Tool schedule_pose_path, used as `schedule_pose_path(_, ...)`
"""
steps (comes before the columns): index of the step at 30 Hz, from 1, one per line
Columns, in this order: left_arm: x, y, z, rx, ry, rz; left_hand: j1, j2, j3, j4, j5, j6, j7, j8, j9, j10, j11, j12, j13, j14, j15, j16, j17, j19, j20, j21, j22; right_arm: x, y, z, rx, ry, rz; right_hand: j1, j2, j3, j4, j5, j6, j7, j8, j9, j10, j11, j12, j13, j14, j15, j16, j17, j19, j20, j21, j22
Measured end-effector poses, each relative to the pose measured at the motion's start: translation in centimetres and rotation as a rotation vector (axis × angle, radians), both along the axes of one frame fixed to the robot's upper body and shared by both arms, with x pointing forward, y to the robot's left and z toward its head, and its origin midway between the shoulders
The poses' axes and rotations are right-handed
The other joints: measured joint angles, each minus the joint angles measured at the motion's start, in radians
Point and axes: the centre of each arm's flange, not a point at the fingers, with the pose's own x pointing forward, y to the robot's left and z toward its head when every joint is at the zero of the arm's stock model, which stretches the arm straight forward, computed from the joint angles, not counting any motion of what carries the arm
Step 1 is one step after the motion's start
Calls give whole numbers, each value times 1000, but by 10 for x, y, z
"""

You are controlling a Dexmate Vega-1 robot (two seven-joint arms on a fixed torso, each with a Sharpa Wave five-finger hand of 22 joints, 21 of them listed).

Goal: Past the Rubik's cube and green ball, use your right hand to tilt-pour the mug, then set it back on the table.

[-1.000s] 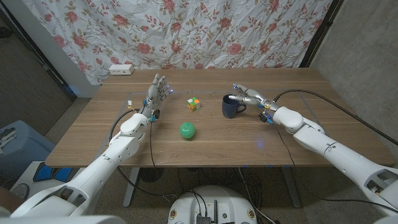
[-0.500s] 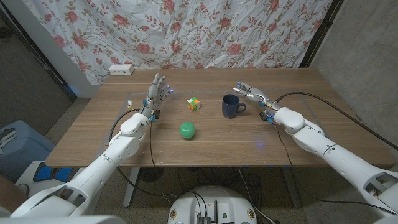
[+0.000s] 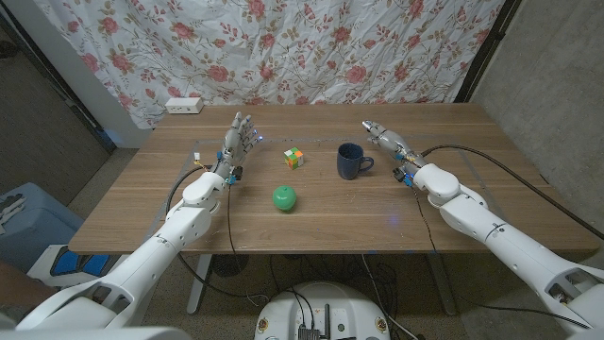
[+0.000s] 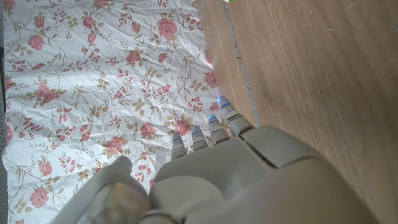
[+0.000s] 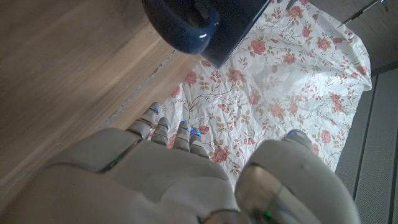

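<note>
A dark blue mug (image 3: 353, 161) stands upright on the wooden table (image 3: 311, 215), its handle (image 5: 184, 27) turned toward my right hand. My right hand (image 3: 387, 140) is off the mug, a short way to its right, fingers stretched out and apart, holding nothing. The Rubik's cube (image 3: 294, 158) lies left of the mug, and the green ball (image 3: 285, 197) sits nearer the front edge. My left hand (image 3: 240, 137) stands at the far left of the table with its fingers (image 4: 211, 126) straight and spread, holding nothing.
A white power strip (image 3: 184, 106) lies at the table's back left corner. A floral curtain (image 3: 283, 47) hangs behind the table. A black cable (image 3: 491, 161) runs across the right side of the table.
My right hand drew back from the mug to the right, its fingers still open. The mug stays upright on the table. The left arm has not moved.
</note>
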Motion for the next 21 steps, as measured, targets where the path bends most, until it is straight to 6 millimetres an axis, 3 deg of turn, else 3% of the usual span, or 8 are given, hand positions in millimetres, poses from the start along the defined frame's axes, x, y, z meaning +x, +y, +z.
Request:
schedule_pose_path(2, 0, 0, 0, 0, 0, 0, 0, 0, 0, 0, 0, 0, 0, 0, 0, 0, 0, 0, 0, 0, 0, 0, 0, 0, 0, 0, 0, 0, -1, -1, 29, 3, -5, -12, 12, 1, 7, 0, 4, 4, 0, 0, 7, 7, 2, -3, 0, 0, 0, -2, 0, 0, 0, 0)
schedule_pose_path(5, 0, 0, 0, 0, 0, 0, 0, 0, 0, 0, 0, 0, 0, 0, 0, 0, 0, 0, 0, 0, 0, 0, 0, 0, 0, 0, 0, 0, -3, -4, 71, 8, -11, -27, 26, -3, 22, -11, 7, 7, 0, 0, 29, -7, 6, -12, 12, -12, 2, -6, 8, -8, 3, 0)
schedule_pose_path(9, 0, 0, 0, 0, 0, 0, 0, 0, 0, 0, 0, 0, 0, 0, 0, 0, 0, 0, 0, 0, 0, 0, 0, 0, 0, 0, 0, -1, -6, -7, 127, 15, -18, -36, 27, -3, 22, -19, 20, 5, 0, 0, 50, -18, 6, -20, 32, -32, 8, -15, 24, -24, 7, -5)
schedule_pose_path(21, 0, 0, 0, 0, 0, 0, 0, 0, 0, 0, 0, 0, 0, 0, 0, 0, 0, 0, 0, 0, 0, 0, 0, 0, 0, 0, 0, -4, -18, -14, 266, 39, -44, -68, 42, -11, 31, -26, 44, 14, 0, -5, 76, -10, 6, -26, 50, -39, 16, -25, 34, -34, 11, -5)
